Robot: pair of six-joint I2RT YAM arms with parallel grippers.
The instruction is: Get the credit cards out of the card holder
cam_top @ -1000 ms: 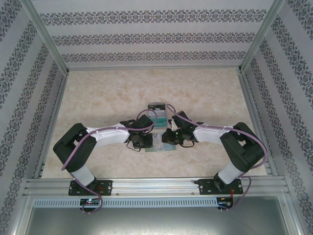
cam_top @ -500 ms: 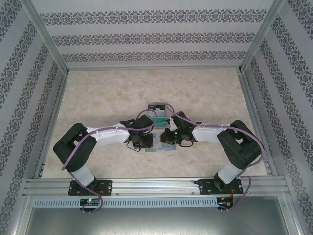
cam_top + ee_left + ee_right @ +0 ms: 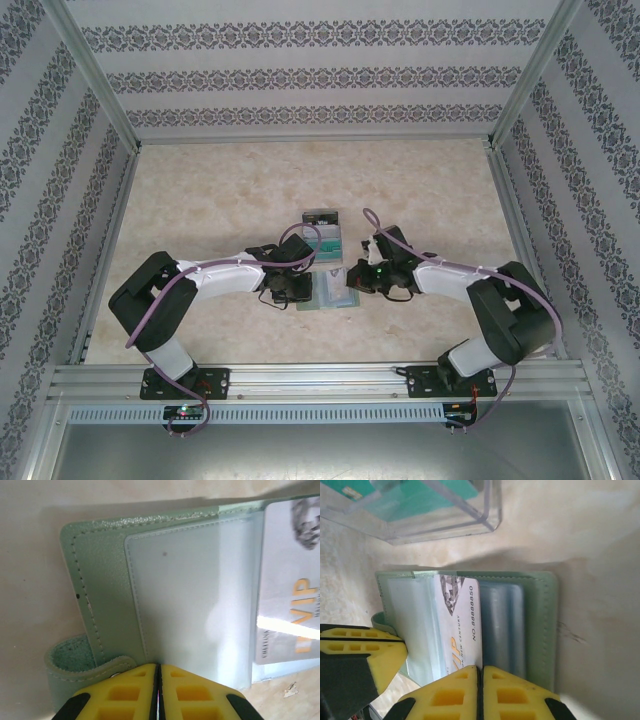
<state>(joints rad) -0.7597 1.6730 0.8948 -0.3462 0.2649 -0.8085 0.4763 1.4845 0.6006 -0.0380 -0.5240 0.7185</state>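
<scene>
The card holder (image 3: 326, 291) lies open on the table (image 3: 220, 200) between both arms. The left gripper (image 3: 158, 686) is closed at its sleeve edge. The right gripper (image 3: 480, 689) is closed at the near edge of the white credit card (image 3: 462, 622) (grasp unconfirmed).

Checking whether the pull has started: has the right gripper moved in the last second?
Yes. Seen from above, the right gripper has drawn rightward, away from the clear card box, which stayed put.
</scene>
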